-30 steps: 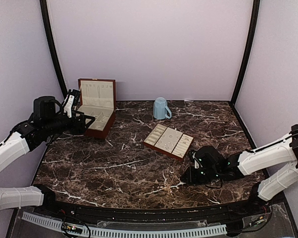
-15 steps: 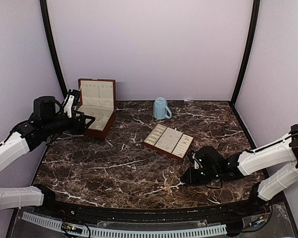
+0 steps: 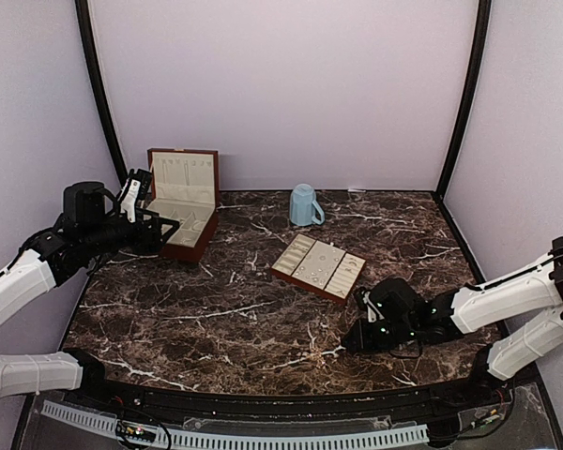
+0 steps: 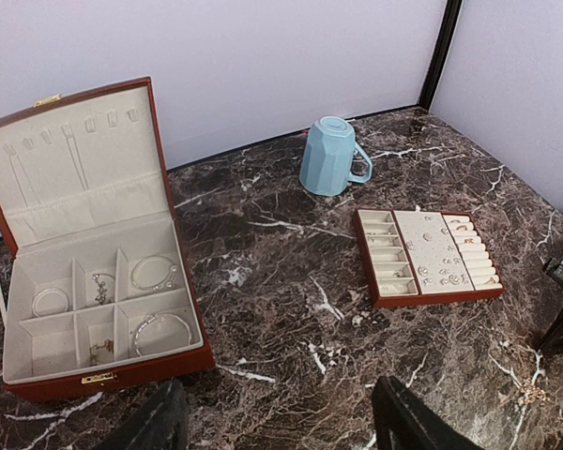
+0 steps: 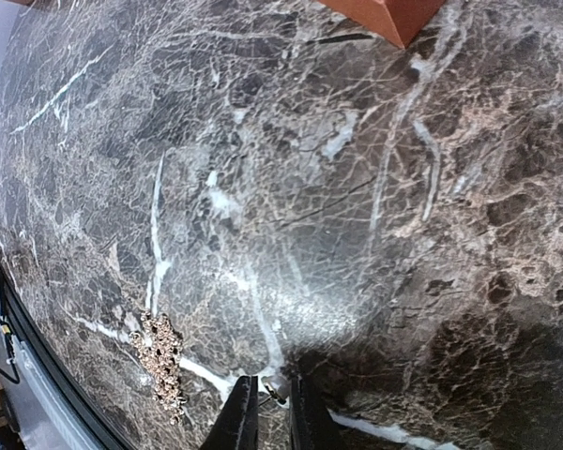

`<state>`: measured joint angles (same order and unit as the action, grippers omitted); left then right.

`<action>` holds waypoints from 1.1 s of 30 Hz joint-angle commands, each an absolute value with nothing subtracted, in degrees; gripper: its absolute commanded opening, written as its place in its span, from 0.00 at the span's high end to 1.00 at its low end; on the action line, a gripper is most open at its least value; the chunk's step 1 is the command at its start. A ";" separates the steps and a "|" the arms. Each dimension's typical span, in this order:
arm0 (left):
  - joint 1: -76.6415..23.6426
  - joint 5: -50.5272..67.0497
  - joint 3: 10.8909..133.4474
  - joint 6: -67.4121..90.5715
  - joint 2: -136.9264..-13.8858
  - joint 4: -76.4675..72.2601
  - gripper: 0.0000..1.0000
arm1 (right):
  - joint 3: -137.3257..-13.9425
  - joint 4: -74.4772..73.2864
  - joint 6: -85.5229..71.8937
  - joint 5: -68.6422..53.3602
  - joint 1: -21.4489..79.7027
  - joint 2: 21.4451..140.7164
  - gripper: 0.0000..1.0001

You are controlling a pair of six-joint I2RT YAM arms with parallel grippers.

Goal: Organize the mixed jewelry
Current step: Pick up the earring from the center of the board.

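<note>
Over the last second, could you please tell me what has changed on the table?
The right gripper has eased slightly lower and toward the near edge, its fingertips now at the marble. I cannot tell whether it has taken hold of anything. The left gripper, open, has not moved, and the wooden box, mug and tray stayed where they were.

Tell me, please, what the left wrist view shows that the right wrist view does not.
Only the left wrist view shows the open wooden box with bracelets inside, the blue mug and the cream compartments of the tray. Both wrist views show a small beaded piece lying near the right claw. Both show the marble table, perhaps also the tray's brown edge.
</note>
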<state>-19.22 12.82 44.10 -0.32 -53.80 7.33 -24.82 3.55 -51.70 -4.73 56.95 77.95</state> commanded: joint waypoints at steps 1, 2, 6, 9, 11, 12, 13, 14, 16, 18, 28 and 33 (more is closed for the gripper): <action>-18.97 13.26 43.68 -0.88 -52.84 5.88 0.30 | -24.66 4.47 -50.51 -4.87 57.48 77.91 0.87; -18.94 13.25 43.68 -0.88 -52.83 5.93 0.30 | -24.81 4.48 -50.39 -4.84 57.48 78.09 0.87; -18.91 13.16 43.68 -0.88 -52.76 5.98 0.30 | -25.04 4.48 -50.19 -4.40 57.48 78.59 0.89; -18.96 13.10 43.64 -0.88 -52.75 5.91 0.30 | -25.18 4.89 -50.12 -4.47 57.48 79.11 0.91; -18.93 13.14 43.68 -0.92 -52.80 5.95 0.30 | -25.22 5.20 -49.99 -4.63 57.48 79.47 0.92; -18.90 13.24 43.63 -0.89 -52.82 5.92 0.30 | -25.29 5.31 -49.96 -4.64 57.48 79.64 0.92; -18.94 13.21 43.63 -0.88 -52.82 5.87 0.30 | -25.31 5.42 -49.93 -4.57 57.48 79.82 0.92; -18.97 13.23 43.61 -0.88 -52.82 5.88 0.30 | -25.36 5.48 -49.85 -4.57 57.48 79.99 0.92; -18.96 13.19 43.60 -0.88 -52.82 5.95 0.30 | -25.53 5.62 -49.60 -4.53 57.48 80.59 0.92; -18.94 13.29 43.58 -0.88 -52.82 5.89 0.30 | -25.81 5.70 -49.40 -4.57 57.48 81.19 0.92; -18.96 13.46 43.59 -0.79 -52.99 5.89 0.30 | -26.19 5.63 -48.74 -3.63 57.48 82.47 0.88; -18.98 13.60 43.59 -0.78 -53.15 5.89 0.30 | -26.38 6.12 -48.30 -3.41 57.49 83.54 0.88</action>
<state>-19.22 12.86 44.10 -0.32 -53.80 7.33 -26.06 7.38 -49.50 -4.64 57.01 81.67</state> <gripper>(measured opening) 0.699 0.116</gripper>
